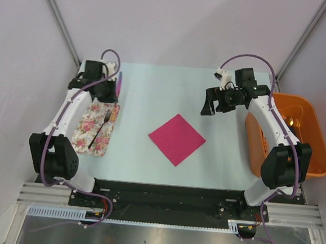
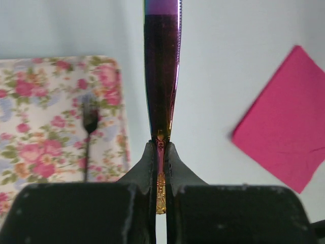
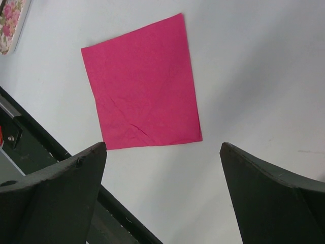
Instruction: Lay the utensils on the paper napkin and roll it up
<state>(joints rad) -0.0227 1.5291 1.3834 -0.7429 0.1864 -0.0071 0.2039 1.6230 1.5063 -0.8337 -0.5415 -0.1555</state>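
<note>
Pink napkin (image 1: pixel 177 139) lies flat mid-table, turned like a diamond, nothing on it. Table (image 1: pixel 154 93) is pale blue.

Purple utensil (image 2: pixel 162 66) is off the napkin, clamped tight in the left jaws at its gold patterned end. The shiny purple length sticks straight out ahead of them. It hangs over the table by the far right corner of the floral mat (image 1: pixel 96 127), on the table's left side.

Dark fork (image 1: pixel 100 129) lies on the mat, roughly lengthwise, well apart from the napkin.

Right jaws are spread wide, gripping nothing, up over the far right part of the table. In the right wrist view the napkin shows beyond the two dark fingers (image 3: pixel 56 198), not touching them.

Orange tub (image 1: pixel 314 134) sits at the table's right edge beside the right arm (image 1: pixel 270 122). Contents too small to tell.
</note>
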